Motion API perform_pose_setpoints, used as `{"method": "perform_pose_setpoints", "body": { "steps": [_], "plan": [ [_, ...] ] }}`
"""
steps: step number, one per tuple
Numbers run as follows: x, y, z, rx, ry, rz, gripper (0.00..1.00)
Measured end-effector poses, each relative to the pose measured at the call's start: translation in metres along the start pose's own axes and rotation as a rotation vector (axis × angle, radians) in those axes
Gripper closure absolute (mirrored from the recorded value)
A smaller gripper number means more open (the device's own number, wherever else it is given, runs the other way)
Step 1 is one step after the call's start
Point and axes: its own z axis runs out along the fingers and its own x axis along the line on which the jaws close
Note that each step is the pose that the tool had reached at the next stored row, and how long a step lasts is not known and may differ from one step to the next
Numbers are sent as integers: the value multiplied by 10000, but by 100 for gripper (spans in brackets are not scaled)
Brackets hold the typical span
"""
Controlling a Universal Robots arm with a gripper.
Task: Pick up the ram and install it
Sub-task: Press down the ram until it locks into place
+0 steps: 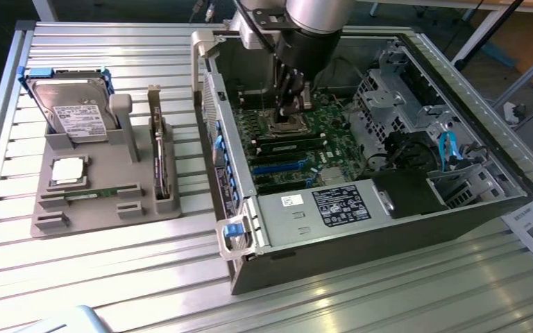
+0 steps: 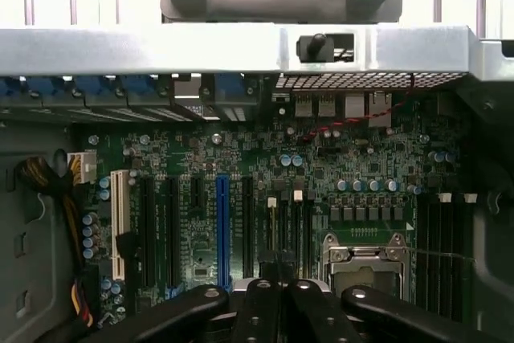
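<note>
The ram [image 1: 95,193], a thin green stick, lies flat in the grey holder tray [image 1: 109,216] at the exterior view's left, well away from my arm. My gripper [image 1: 288,114] hangs inside the open computer case [image 1: 248,274], just above the motherboard beside the processor socket [image 1: 285,127]. In the wrist view the black fingers [image 2: 257,303] are pressed together, so the gripper [image 2: 277,283] is shut, and I see nothing held between them. The dark memory slots [image 2: 293,230] with white clips lie straight ahead of the fingertips, next to the socket [image 2: 365,259].
The tray also carries a hard drive [image 1: 77,111], a square silvery processor chip [image 1: 69,170] and a tall dark expansion card [image 1: 160,163]. A power supply [image 1: 341,205], drive cage [image 1: 391,90] and blue cables [image 1: 447,149] crowd the case. A blue card slot [image 2: 222,230] runs beside the memory slots.
</note>
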Motion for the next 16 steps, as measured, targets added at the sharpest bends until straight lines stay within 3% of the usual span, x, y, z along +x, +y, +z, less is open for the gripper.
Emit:
{"method": "perform_pose_setpoints", "body": {
  "steps": [16],
  "plan": [
    [-4, -447, -5, 0, 1, 0, 90]
  ]
}}
